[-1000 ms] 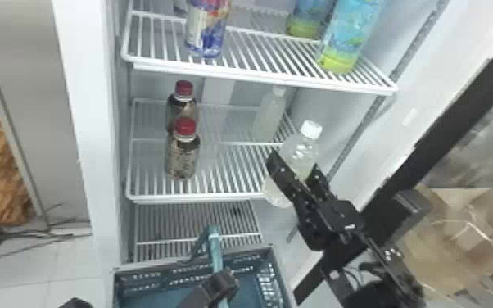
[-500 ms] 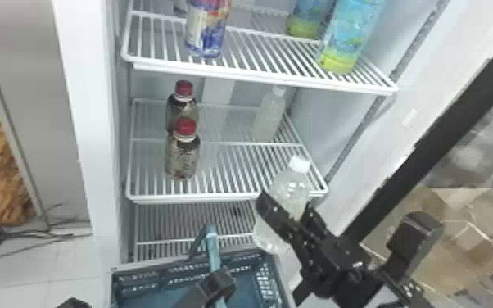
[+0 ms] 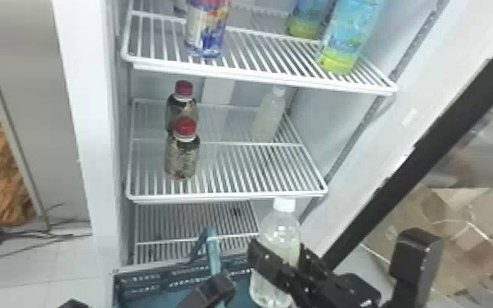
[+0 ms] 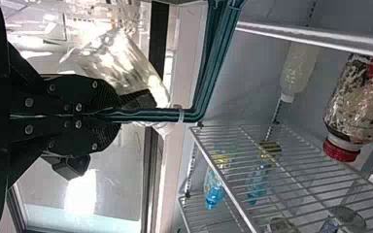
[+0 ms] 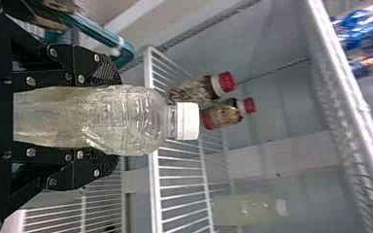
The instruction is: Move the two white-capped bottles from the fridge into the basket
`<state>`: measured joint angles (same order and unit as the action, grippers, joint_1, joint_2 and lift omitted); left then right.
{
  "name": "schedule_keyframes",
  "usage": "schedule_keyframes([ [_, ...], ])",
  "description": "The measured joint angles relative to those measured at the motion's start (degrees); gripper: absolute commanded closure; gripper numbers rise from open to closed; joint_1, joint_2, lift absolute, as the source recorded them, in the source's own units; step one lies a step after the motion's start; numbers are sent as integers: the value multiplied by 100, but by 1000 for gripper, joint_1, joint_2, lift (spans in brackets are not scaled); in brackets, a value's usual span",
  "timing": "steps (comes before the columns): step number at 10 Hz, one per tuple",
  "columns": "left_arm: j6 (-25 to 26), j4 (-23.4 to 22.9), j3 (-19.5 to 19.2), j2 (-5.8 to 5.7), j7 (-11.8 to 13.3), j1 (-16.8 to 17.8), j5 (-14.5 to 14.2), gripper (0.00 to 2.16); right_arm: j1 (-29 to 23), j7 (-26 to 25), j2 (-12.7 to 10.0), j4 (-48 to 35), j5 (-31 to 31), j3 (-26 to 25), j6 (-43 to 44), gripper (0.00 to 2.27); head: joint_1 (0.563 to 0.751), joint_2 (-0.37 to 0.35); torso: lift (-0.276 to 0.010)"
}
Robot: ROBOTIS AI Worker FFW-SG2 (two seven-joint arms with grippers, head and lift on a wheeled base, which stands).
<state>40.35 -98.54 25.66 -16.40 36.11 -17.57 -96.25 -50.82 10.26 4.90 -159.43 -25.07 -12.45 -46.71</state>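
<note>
One open fridge towers over the blue basket, whose handle the left end effector pinches. The right end effector grips a white-capped bottle, cap up — just outside the middle shelf. Its white-capped mate stands toward that shelf's back, apart from two red-capped bottles.

1 white-capped bottle aloft, 1 bottle shelved

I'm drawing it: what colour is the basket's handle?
The handle is teal with dark stripes, clearest in the left wrist view.
</note>
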Motion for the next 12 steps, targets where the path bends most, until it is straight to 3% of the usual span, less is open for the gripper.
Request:
schedule_keyframes([
  [6, 15, 45, 39, -4, -8, 14, -18, 1118, 480, -7, 73, 608, -105, 161, -861, 999, 695, -350, -260],
  [11, 1, 45, 30, 0, -8, 12, -30, 1118, 616, -24, 81, 630, 0, 109, -1749, 667, 695, -350, -260],
  [12, 1, 45, 30, 1, -8, 13, -26, 1118, 623, -24, 81, 630, 13, 106, -1753, 478, 695, -350, -260],
])
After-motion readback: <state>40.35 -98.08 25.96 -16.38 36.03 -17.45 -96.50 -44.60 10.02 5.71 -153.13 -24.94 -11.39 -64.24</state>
